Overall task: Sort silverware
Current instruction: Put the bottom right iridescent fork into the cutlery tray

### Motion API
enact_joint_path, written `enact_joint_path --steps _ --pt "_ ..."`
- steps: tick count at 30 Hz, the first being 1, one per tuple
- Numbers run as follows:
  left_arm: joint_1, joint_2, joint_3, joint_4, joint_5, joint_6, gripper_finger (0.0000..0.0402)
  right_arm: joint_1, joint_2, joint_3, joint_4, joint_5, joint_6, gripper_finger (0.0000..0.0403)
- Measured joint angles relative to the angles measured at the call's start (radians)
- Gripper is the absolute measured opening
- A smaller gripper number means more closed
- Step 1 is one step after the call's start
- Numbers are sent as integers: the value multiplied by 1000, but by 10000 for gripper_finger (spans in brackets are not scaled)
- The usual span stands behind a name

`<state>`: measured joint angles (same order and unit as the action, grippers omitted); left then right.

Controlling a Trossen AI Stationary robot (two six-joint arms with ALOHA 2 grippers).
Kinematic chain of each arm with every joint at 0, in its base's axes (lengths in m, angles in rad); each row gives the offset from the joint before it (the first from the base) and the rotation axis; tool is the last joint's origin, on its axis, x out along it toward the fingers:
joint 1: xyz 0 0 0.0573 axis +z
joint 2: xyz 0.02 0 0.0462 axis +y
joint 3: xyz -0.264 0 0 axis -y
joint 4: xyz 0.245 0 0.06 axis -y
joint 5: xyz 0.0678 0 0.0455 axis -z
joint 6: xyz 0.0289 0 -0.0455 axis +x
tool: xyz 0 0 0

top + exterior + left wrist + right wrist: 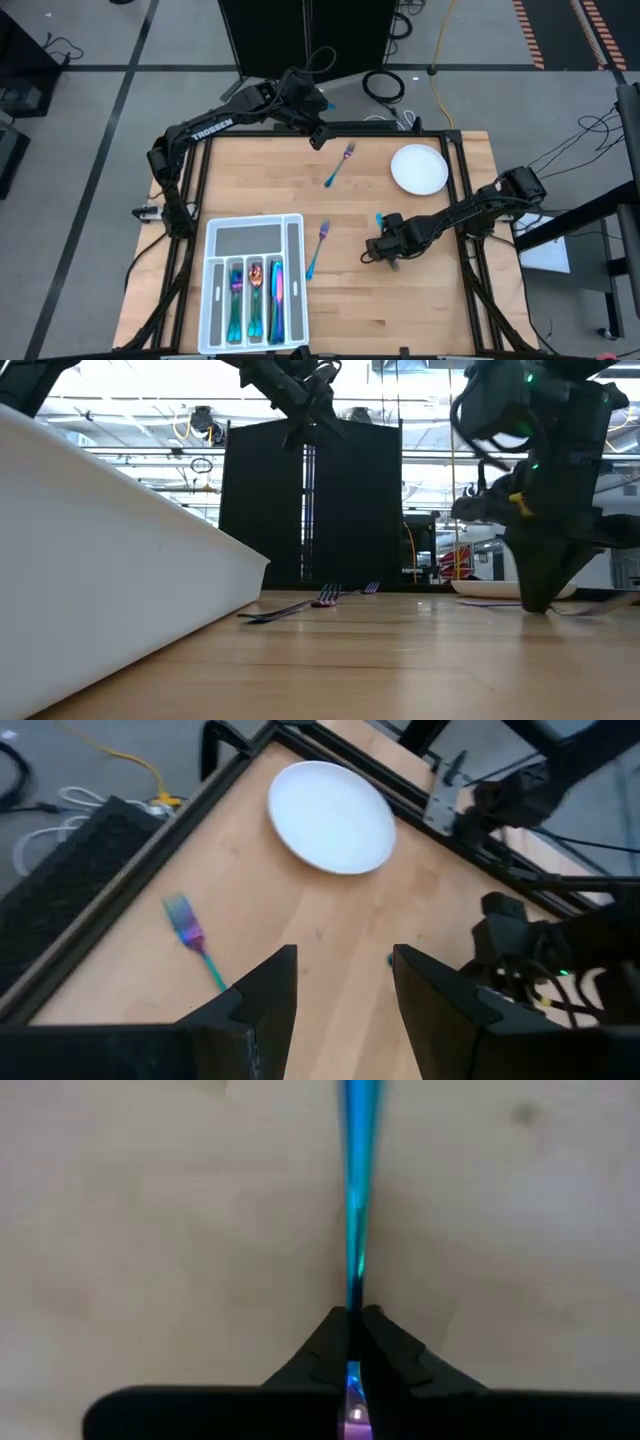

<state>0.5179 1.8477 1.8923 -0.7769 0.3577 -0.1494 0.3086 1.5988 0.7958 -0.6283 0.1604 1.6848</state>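
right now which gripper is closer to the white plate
Right, by a small margin. The right gripper is low on the table toward the near edge from the white plate, shut on a blue utensil. The left gripper hovers at the far edge, across a fork from it.

Both arms are dark and jointed, the left arm (215, 125) marked TROSSEN in white, with wedge-shaped black jaws.

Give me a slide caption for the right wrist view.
Right gripper shut on a slim blue utensil handle lying on the wooden table.

A robotics lab: framed wooden table (420, 300), floor cables (383, 84), taped concrete.
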Motion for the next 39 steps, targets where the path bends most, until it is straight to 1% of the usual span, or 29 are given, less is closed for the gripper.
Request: enact_joint_path --steps 4,7,9,11,14,16,21,23,27,29,32,37,39 --pt "2 0 0 0 49 -2 166 3 -51 0 -1 -29 -64 6" --pt "2 0 0 -1 105 -25 166 1 -90 0 0 -46 -164 3" --pt "2 0 0 -2 166 -52 166 2 -123 0 10 -50 -264 3" --pt "2 0 0 -4 252 -95 166 2 -160 0 31 -49 -376 2" --pt "-4 6 1 -9 365 -170 166 1 -218 0 70 -45 -605 2" --pt "-10 13 2 -40 413 -205 166 1 -260 1 96 -48 -750 1" --pt "-48 59 -1 -138 422 -282 166 1 -358 2 167 -66 -1127 1" --pt "-78 81 -1 -151 434 -320 166 2 -390 15 185 -66 -1283 1" --pt "-171 120 -1 -142 545 -435 166 1 -412 74 179 -62 -1558 0" --pt "-221 133 -1 -117 577 -508 166 1 -412 112 160 -61 -1673 0" --pt "-289 150 -1 -92 596 -625 166 1 -402 185 106 -57 -1794 0" --pt "-379 162 -1 -45 586 -799 166 0 -364 297 -50 0 -1862 0" --pt "-404 166 -1 11 571 -863 166 -1 -347 333 -91 1 -1895 0"
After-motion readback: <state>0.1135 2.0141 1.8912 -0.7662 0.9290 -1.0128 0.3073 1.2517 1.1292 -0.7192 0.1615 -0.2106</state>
